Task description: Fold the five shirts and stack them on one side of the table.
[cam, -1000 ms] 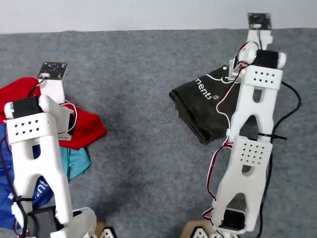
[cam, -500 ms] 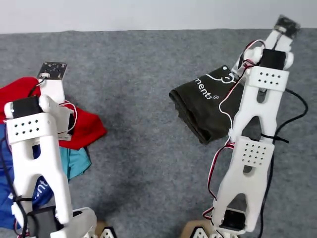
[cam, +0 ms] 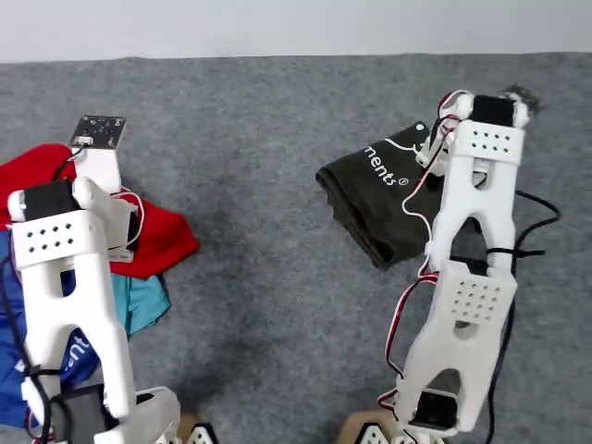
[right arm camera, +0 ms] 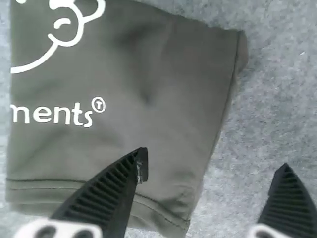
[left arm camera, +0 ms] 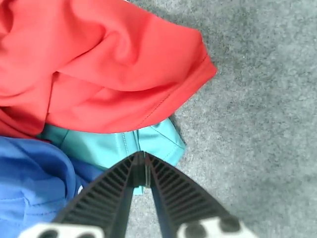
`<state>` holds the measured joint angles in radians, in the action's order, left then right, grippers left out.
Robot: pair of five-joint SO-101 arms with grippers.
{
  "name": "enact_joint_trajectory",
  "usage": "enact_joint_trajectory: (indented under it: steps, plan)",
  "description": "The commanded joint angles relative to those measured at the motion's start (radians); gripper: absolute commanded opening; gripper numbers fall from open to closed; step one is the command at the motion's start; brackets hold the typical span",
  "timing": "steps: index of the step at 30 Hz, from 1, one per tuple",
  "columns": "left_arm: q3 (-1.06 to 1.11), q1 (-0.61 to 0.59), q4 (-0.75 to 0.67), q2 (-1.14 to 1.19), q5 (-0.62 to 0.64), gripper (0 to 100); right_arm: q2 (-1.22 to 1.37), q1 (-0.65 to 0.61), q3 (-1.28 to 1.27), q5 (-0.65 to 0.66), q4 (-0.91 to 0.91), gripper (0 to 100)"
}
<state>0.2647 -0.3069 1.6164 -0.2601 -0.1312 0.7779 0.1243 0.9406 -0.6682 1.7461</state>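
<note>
Dark shirt (cam: 370,203) lies folded under the right hand (right arm camera: 213,168), spread apart; next, likely, the right hand must grasp the dark shirt, the left hand (left arm camera: 143,166), pinched together, staying still.

Shirts, four counted: one red shirt (cam: 159,236), one teal shirt (cam: 145,301) and one blue shirt (left arm camera: 29,188) heaped together at the left, and one dark shirt (cam: 379,199) at the far right. Arms, two: left arm (cam: 69,277) and right arm (cam: 472,231). Grippers, two: left gripper (left arm camera: 144,168) and right gripper (right arm camera: 213,171).
</note>
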Motion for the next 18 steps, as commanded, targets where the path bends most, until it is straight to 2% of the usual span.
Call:
enact_joint_trajectory:
  steps: [1, 12, 18]
  plan:
    - [-0.007, 0.006, 0.015, -0.04, 0.008, 0, 0.031, -0.022, 0.008, -0.012, -0.019, 38.7]
    - [-0.005, 0.006, 0.017, -0.04, 0.008, 0, 0.211, -0.07, 0.008, -0.011, -0.228, 38.7]
    - [-0.005, 0.006, 0.017, -0.04, 0.008, 0, 0.285, -0.084, 0.008, -0.011, -0.251, 37.4]
